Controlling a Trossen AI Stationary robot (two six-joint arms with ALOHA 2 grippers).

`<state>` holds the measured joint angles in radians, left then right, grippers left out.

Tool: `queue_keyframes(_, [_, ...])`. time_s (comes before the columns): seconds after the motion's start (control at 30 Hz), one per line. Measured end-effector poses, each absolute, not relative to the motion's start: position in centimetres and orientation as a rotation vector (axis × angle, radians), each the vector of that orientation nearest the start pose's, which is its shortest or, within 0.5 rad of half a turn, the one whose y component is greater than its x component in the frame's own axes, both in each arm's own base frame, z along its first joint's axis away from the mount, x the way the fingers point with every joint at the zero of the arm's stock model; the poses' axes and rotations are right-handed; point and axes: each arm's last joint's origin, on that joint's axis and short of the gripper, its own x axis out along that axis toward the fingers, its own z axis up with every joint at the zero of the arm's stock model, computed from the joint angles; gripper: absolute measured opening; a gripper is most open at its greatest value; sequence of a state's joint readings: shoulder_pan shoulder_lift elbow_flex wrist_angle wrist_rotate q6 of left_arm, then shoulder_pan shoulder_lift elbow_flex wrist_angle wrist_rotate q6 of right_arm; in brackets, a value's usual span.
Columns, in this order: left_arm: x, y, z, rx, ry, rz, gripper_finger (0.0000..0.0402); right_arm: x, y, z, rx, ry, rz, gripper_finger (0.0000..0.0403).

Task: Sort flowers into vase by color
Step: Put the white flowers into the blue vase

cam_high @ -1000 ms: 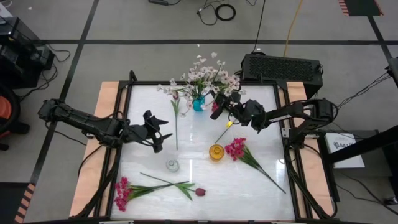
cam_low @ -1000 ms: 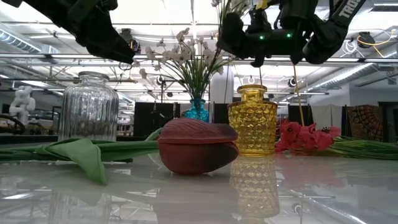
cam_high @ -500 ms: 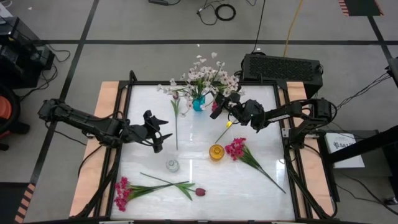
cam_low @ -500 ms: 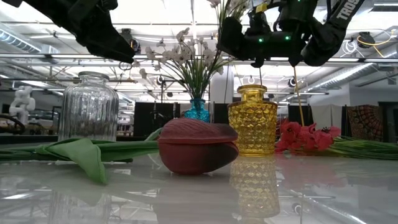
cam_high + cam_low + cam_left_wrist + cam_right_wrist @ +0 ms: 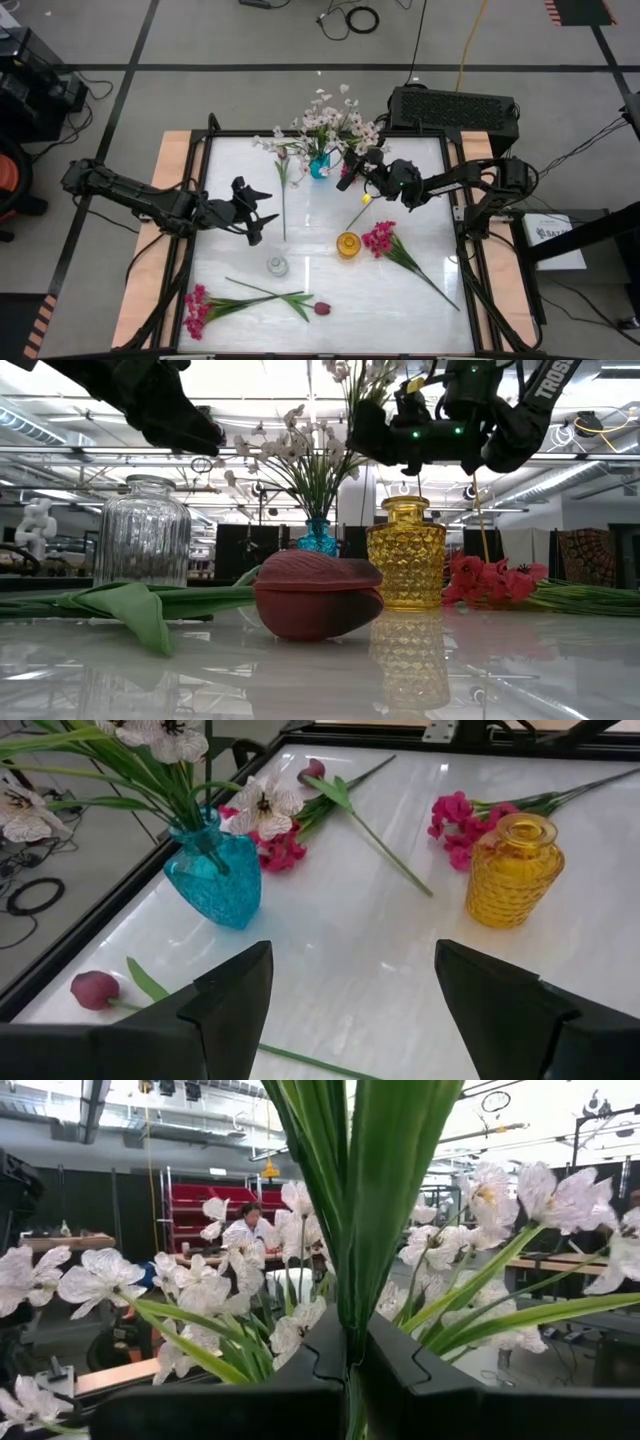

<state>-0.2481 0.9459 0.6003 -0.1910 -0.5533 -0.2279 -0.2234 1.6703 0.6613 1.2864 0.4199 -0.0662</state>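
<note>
The right gripper [image 5: 352,172] pinches a white flower [image 5: 350,1210] by its stem, beside the blue vase [image 5: 319,166]. The left gripper [image 5: 262,212] waits open and empty over the table [image 5: 310,250].

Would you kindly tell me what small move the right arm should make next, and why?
Probably ease the right end effector toward the blue vase and lower its stem in: it is shut on a white-flowered stem, and that vase already holds white blossoms.

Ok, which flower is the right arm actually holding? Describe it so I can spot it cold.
Start at the blue vase of white blossoms at the table's far edge. Just right of it, the right gripper is shut on a white-blossomed spray, its green stem running down at the blue vase. Unlike the other loose flowers, it is lifted off the table.
</note>
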Motion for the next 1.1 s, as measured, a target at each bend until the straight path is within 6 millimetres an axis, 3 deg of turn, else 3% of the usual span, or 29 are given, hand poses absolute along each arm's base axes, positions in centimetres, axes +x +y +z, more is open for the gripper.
queue_keyframes(1.1, [19.3, -3.3, 24.4, -0.006, 0.46, 0.35, 0.0286, 30.9, -9.2, 20.3, 0.018, -0.162, -0.637, 0.0005])
